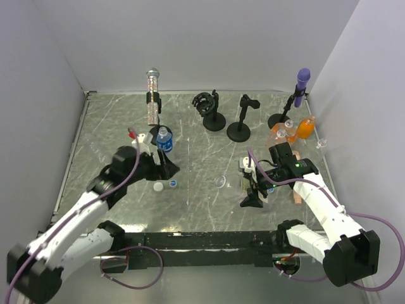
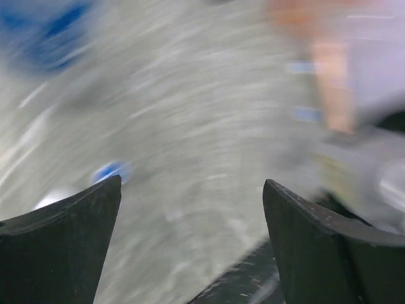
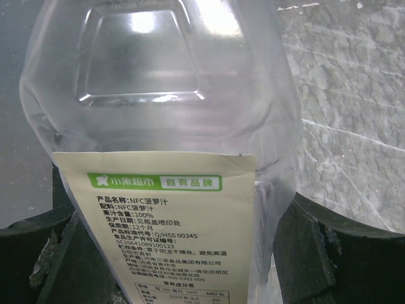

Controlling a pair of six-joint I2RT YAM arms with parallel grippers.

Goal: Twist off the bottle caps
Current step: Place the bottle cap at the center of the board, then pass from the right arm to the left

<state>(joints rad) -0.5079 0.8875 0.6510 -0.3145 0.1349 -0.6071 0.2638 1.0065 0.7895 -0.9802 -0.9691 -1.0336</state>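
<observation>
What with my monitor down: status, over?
Left gripper open, empty; two loose caps beside it. Right gripper shut on clear bottle. Nothing blocking.

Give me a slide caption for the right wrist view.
Right gripper clamps a clear labelled bottle, marbled table behind.

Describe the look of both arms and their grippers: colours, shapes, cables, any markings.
The left arm and right arm have white, rounded link shells and black joints. A purple cable loops along each. The right arm carries a small green light. The left gripper and right gripper are black, with broad, wedge-shaped matte fingers. No lettering shows.
</observation>
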